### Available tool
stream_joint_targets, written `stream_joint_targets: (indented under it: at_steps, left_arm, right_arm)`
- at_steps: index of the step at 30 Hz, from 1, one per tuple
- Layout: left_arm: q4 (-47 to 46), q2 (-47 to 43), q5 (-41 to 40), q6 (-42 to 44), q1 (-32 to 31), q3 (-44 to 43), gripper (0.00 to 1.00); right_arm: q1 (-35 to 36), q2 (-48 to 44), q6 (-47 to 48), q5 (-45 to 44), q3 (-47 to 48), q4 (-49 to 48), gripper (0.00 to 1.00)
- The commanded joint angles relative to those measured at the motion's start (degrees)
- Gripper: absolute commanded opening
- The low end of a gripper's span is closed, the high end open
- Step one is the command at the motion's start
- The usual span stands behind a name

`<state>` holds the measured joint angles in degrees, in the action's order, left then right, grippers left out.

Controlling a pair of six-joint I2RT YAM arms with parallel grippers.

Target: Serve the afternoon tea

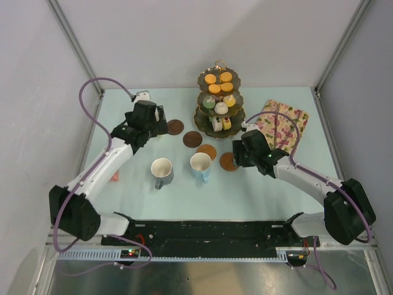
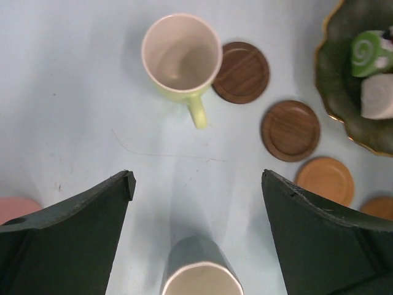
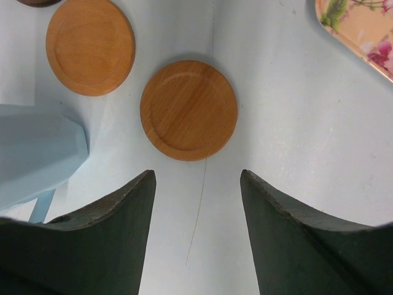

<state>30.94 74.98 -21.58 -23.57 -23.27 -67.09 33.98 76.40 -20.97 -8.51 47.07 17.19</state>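
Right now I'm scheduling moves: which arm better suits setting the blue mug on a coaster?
Likely right: open jaws over a light coaster, blue mug alongside; left's hover by the yellow-green mug.

The light is bright, soft and even, coming from above. Shadows on the counter (image 1: 245,196) are faint. In both wrist views the near fingers (image 2: 67,239) look dark and slightly unfocused.

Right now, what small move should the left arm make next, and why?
Probably lower the open left fingers toward the yellow-green mug: it stands on the bare table beside a dark coaster, not on it, and the fingers hold nothing.
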Motion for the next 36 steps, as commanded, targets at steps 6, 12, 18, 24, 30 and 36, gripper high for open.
stream_joint_targets:
  at_steps: [6, 12, 18, 24, 30, 36]
  left_arm:
    - [-0.76, 18.42, -2.79, -4.70, 4.01, -9.63, 0.90]
    - [-1.43, 29.26, -1.80, -6.20, 6.31, -16.44, 0.80]
    - [-1.61, 35.12, -1.26, -6.29, 7.25, -19.93, 0.69]
    - [-2.18, 36.15, -0.70, -4.89, 7.40, -18.70, 0.52]
    - [-3.07, 35.46, 0.70, -2.99, 7.45, -16.24, 0.21]
    - [-3.54, 31.42, 0.46, 1.41, 7.37, -14.62, 0.01]
  right_arm:
    - [0.19, -4.42, 0.37, -5.85, 2.33, 3.79, 0.67]
    - [-0.08, -8.05, 0.12, -9.16, 0.98, 6.08, 0.69]
    - [-1.28, -11.20, -0.49, -10.45, -0.95, 7.84, 0.69]
    - [-2.71, -13.18, -0.81, -10.51, -2.38, 8.25, 0.69]
    - [-3.24, -12.68, -0.84, -10.22, -2.42, 7.35, 0.69]
    - [-3.39, -11.96, -0.71, -9.75, -2.42, 6.62, 0.69]
